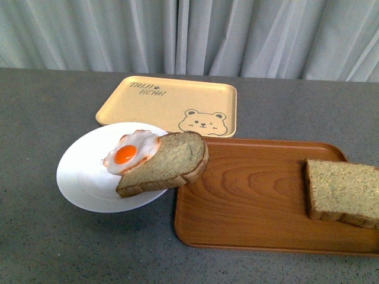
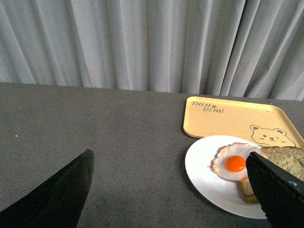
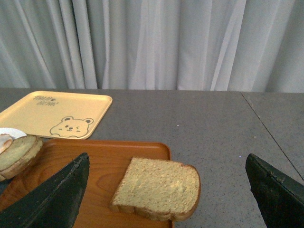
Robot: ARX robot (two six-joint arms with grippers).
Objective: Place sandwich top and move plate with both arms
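left hand (image 2: pixel 168 156) spread wide, two black fingers (image 2: pixel 61 199) far apart, nothing held, bare table (image 2: pixel 118 142) and part of the plate in view in the gap; raised above the table and pointed toward the plate (image 2: pixel 209 166). right hand (image 3: pixel 167 156) spread just as wide, fingers (image 3: pixel 57 199) well apart, gripping nothing, raised over the wooden tray (image 3: pixel 99 156) with the sandwich top (image 3: pixel 159 187) lying untouched ahead of the gap.

in the front view, sandwich top (image 1: pixel 343 192) at the right edge of the frame, flat on the right end of the wooden tray (image 1: pixel 254 201), well apart from the plate. plate (image 1: pixel 83 177) at centre left, on the table (image 1: pixel 47 236), just beside the tray's left end. on the plate, a round-ended slice (image 1: pixel 169 163), tilted and overhanging the rim onto the tray's corner; fried egg (image 1: pixel 131 152) partly on that slice, partly on the plate. yellow tray (image 1: pixel 169 103) with a bear drawing at upper centre, just behind the plate. grey curtain (image 1: pixel 177 35) across the top.

counted: two hands, two slices of bread, one egg, one plate, two trays.
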